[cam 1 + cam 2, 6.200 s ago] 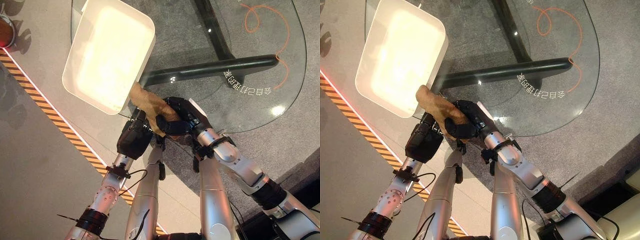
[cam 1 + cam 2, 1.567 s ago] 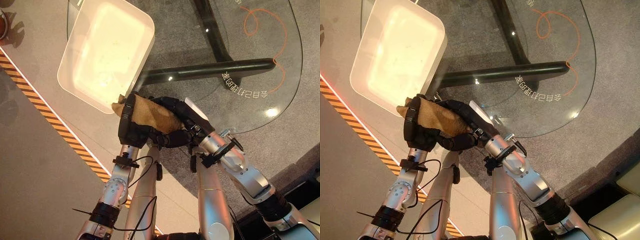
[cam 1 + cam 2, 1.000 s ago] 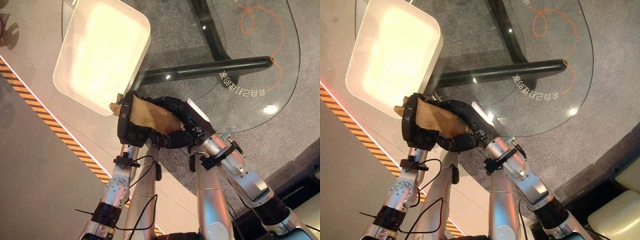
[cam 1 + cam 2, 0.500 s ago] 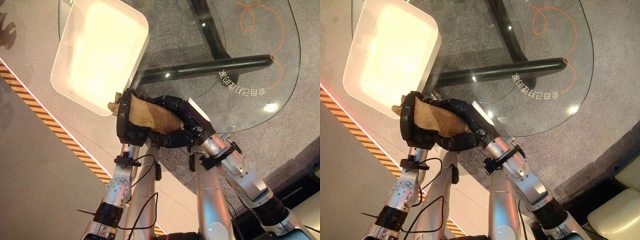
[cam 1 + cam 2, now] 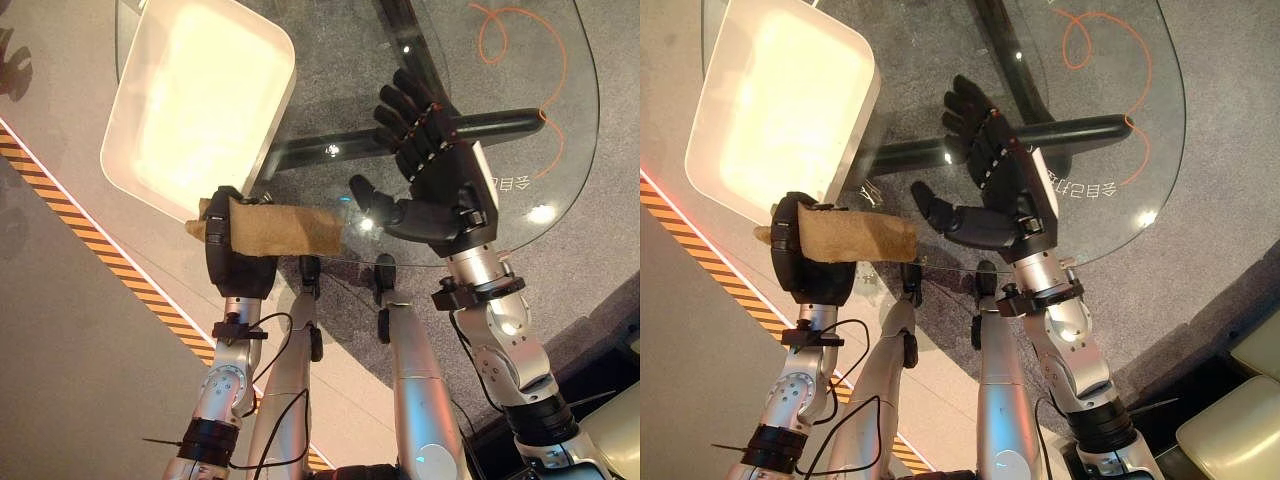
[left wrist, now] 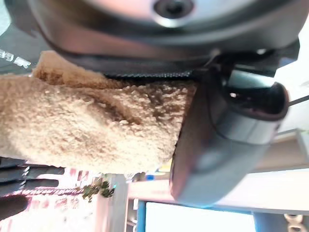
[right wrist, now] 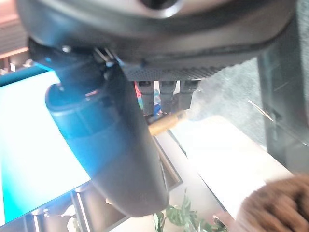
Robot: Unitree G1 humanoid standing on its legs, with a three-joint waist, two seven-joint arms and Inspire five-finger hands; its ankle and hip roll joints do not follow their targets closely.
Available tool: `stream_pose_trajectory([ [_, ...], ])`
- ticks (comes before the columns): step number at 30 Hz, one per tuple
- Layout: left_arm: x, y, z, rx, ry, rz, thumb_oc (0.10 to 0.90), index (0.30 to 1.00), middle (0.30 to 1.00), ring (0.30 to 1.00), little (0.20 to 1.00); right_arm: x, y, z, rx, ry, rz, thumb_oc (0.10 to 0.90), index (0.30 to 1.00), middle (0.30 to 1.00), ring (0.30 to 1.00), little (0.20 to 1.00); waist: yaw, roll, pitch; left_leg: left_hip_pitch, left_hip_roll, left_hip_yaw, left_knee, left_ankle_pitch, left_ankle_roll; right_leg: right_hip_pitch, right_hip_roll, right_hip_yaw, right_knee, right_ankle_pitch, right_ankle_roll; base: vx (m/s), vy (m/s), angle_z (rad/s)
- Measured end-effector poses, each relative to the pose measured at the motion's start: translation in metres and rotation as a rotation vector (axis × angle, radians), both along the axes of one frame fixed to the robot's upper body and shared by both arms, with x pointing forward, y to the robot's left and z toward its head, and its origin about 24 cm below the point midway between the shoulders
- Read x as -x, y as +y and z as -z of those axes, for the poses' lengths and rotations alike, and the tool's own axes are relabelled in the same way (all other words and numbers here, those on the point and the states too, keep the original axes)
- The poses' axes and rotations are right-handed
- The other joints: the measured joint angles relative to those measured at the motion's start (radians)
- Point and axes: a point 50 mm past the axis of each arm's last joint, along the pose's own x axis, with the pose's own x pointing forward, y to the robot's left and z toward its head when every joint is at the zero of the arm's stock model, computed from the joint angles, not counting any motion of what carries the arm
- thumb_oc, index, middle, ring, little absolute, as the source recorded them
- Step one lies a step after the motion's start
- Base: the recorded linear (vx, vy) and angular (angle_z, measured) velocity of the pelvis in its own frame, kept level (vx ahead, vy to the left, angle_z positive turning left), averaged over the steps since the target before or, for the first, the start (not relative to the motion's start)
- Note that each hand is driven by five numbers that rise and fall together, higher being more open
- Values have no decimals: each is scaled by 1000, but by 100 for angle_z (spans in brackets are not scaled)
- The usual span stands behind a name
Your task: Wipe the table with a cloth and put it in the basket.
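Note:
A tan fuzzy cloth (image 5: 288, 230) sticks out level from my left hand (image 5: 238, 265), which is curled round one end of it just off the near rim of the round glass table (image 5: 520, 60). In the left wrist view the cloth (image 6: 91, 125) is pinched under the thumb (image 6: 217, 145). The white basket (image 5: 283, 50) stands on the table's left part, right beyond the cloth. My right hand (image 5: 440, 190) hovers over the glass to the right of the cloth, fingers spread, holding nothing. Its wrist view shows the thumb (image 7: 116, 154) and a corner of the cloth (image 7: 270, 208).
Black table legs (image 5: 500, 122) show through the glass, with an orange looped line (image 5: 500, 30) at the far right. Orange-and-black striped tape (image 5: 130, 285) runs across the floor at the left. A beige cushion (image 5: 1240, 430) sits at the lower right.
My right hand has let go of the cloth and swung up and to the right, fingers now spread. The cloth stays in my left hand alone and now lies stretched out.

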Motion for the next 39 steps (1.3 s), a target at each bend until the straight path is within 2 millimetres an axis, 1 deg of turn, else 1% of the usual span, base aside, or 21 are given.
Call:
stream_pose_trajectory([
  [4, 0, -2, 0, 1, -2, 8, 100, 300, 300, 300, 200, 1, 4, 4, 0, 15, -17, 800, 900, 900, 900, 900, 0, 0, 0, 0, 0, 1, -1, 0, 0, -1, 0, 2, 0, 0, 0, 0, 0, 0],
  [12, 0, -1, -1, 1, -14, 3, 100, 300, 300, 300, 200, 1, 5, 4, -5, 16, -17, 800, 900, 900, 900, 900, 0, 0, 0, 0, 1, 12, -2, 0, 0, -6, 2, 11, 2, 0, 0, 0, 1, -1],
  [14, 0, 0, -1, -1, -15, -7, 100, 300, 300, 300, 200, 1, 4, 4, -4, 16, -17, 800, 900, 900, 900, 900, -1, 0, 0, 0, 1, 12, -2, 0, 0, -6, 2, 12, 2, 0, 0, 0, 0, 0],
  [17, 1, 5, -2, -38, -29, -73, 100, 300, 300, 300, 200, 1, 4, 5, -2, 18, -15, 800, 900, 900, 900, 900, -1, 0, 0, 0, 2, 12, -2, 0, 0, -6, 2, 12, 2, 0, 0, 0, 0, 0],
  [20, 2, 15, -5, -107, -57, -171, 100, 300, 300, 300, 200, 0, 4, 6, 7, 36, -8, 800, 900, 900, 900, 900, -1, 0, 0, 2, 1, 14, -1, 0, 0, -6, 2, 13, 4, 0, 0, 9, 31, -1],
  [23, 4, 29, -13, -223, -97, -293, 100, 300, 300, 300, 200, -2, 3, 10, 40, 82, 1, 800, 900, 900, 900, 900, 0, 1, 0, 7, 1, 15, -1, 0, 0, -3, 2, 15, 7, 0, 0, 18, 53, -1],
  [26, 9, 45, -31, -334, -141, -433, 100, 300, 300, 300, 200, -3, 0, 19, 68, 146, 13, 800, 900, 900, 900, 900, 2, 2, 0, 16, 1, 18, -2, 0, 0, 1, 2, 18, 12, 0, 1, 25, 57, -1],
  [30, 17, 66, -64, -546, -148, -672, 100, 300, 300, 300, 200, -4, -3, 34, 121, 238, 26, 800, 900, 900, 900, 900, 3, 9, 0, 22, -1, 19, -1, 2, -3, 1, 1, 22, 24, -2, 1, 21, 73, 0],
  [32, 18, 74, -75, -679, -100, -800, 100, 300, 300, 300, 200, -5, -6, 44, 185, 287, 55, 800, 900, 900, 900, 900, 4, 14, 0, 30, -3, 19, -3, 0, -8, 1, 0, 29, 38, -7, -1, 21, 83, -1],
  [33, 18, 75, -76, -706, -83, -828, 100, 300, 300, 300, 200, -6, -7, 47, 200, 305, 63, 800, 900, 900, 900, 900, 5, 14, 0, 33, -4, 20, -3, 0, -8, 1, 0, 32, 42, -8, -1, 24, 87, -4],
  [35, 19, 79, -82, -806, -16, -953, 100, 300, 300, 300, 200, -9, -13, 62, 298, 378, 98, 800, 900, 900, 900, 900, 8, 25, -1, 39, -7, 23, -11, -4, -4, -4, -1, 42, 53, -13, -2, 22, 79, -5],
  [38, 21, 81, -86, -888, 32, -1082, 100, 300, 300, 300, 200, -13, -20, 81, 357, 474, 126, 800, 900, 900, 900, 900, 11, 28, -1, 38, -6, 24, -20, -4, -4, -15, 0, 45, 59, -14, -4, 22, 60, -3],
  [39, 20, 81, -89, -928, 51, -1135, 100, 300, 300, 300, 200, -14, -23, 91, 384, 528, 135, 800, 900, 900, 900, 900, 12, 29, -1, 37, -4, 24, -21, -4, -4, -16, 1, 45, 61, -16, -7, 23, 81, 0],
])
